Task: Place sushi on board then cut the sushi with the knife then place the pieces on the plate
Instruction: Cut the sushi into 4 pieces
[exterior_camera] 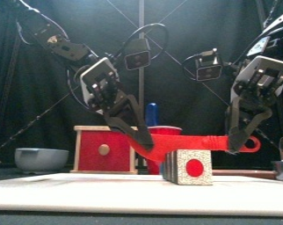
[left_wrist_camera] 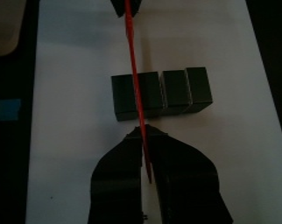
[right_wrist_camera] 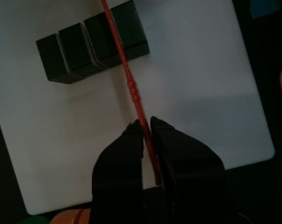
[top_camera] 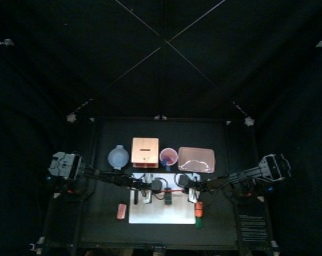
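A dark green sushi roll (exterior_camera: pixel 187 167) with a red-and-white end lies on the white cutting board (exterior_camera: pixel 61 186). A red toy knife (exterior_camera: pixel 203 141) hangs level just above it, held at both ends. My left gripper (exterior_camera: pixel 141 138) is shut on one end and my right gripper (exterior_camera: pixel 239 146) on the other. In the left wrist view the knife (left_wrist_camera: pixel 134 79) runs over the roll (left_wrist_camera: pixel 167 92) near the seam behind its end block. The right wrist view shows the same blade (right_wrist_camera: pixel 123 61) crossing the roll (right_wrist_camera: pixel 85 44) near one end, with the jaws (right_wrist_camera: pixel 147 133) closed on it.
Behind the board stand a wooden box with a red drawer front (exterior_camera: pixel 105 149), a blue-grey bowl (exterior_camera: pixel 40 158), a red cup (top_camera: pixel 168 155) and the pink tray (top_camera: pixel 196 158). Small toy foods lie beside the board's left (top_camera: pixel 122 210) and right (top_camera: pixel 200 211) edges.
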